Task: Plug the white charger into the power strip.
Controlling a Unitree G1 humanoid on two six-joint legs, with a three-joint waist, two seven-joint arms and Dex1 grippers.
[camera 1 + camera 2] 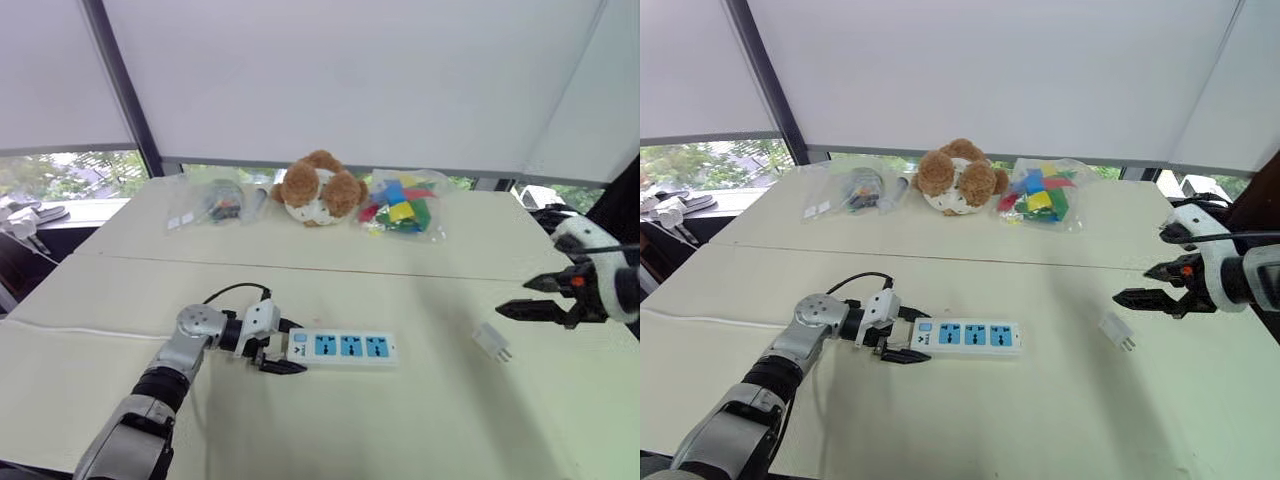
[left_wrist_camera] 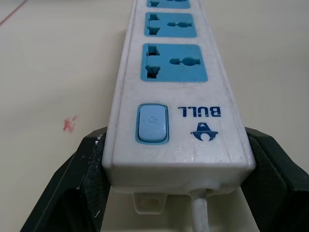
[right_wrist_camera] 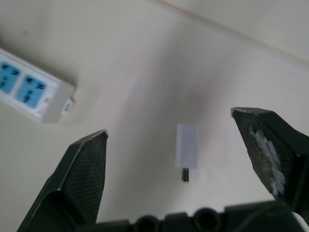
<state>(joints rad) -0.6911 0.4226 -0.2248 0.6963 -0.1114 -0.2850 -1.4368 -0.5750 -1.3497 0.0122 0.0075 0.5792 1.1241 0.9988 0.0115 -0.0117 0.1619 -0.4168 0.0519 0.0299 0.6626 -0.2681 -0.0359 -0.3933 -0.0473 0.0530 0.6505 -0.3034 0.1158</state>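
My left gripper (image 1: pixel 283 352) – clamped on the switch end of the power strip (image 1: pixel 345 348), flat on the table (image 1: pixel 420 420) | my right gripper (image 1: pixel 535 297) – spread wide, empty, above the white charger (image 1: pixel 492 342) lying on the table, well right of the strip

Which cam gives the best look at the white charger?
Right wrist view: the white charger lies on the table between the open right end effector's fingers, with a dark prong end visible. In both eye views it is a small white block right of the power strip.
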